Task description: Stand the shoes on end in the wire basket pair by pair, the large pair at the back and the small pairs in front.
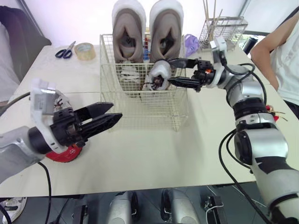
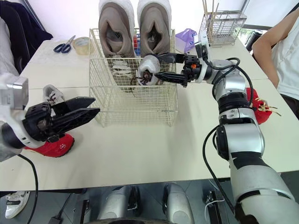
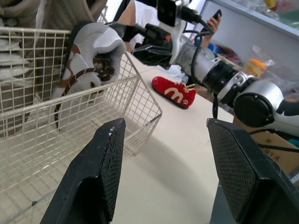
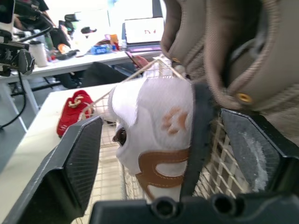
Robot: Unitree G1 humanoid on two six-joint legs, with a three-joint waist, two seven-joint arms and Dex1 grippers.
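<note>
A wire basket (image 1: 140,109) stands mid-table. Two large taupe shoes (image 1: 128,32) stand on end against its back wall. In front of them, at the right, a small white shoe with brown straps (image 1: 158,74) stands between the fingers of my right gripper (image 1: 169,71), which is open with a gap on each side in the right wrist view. The white laces of a large shoe (image 1: 126,74) show lower in the basket to its left. My left gripper (image 1: 114,111) hovers open and empty over the front left of the table, above a red shoe (image 1: 65,153). A second red shoe (image 2: 254,105) lies at the right.
Scissors (image 1: 65,50) and a tape roll (image 1: 85,50) lie at the back left. A wire holder with sticks (image 1: 224,30) and a purple bag (image 1: 190,44) stand behind the basket at the right. A person (image 1: 285,51) sits at the table's right side.
</note>
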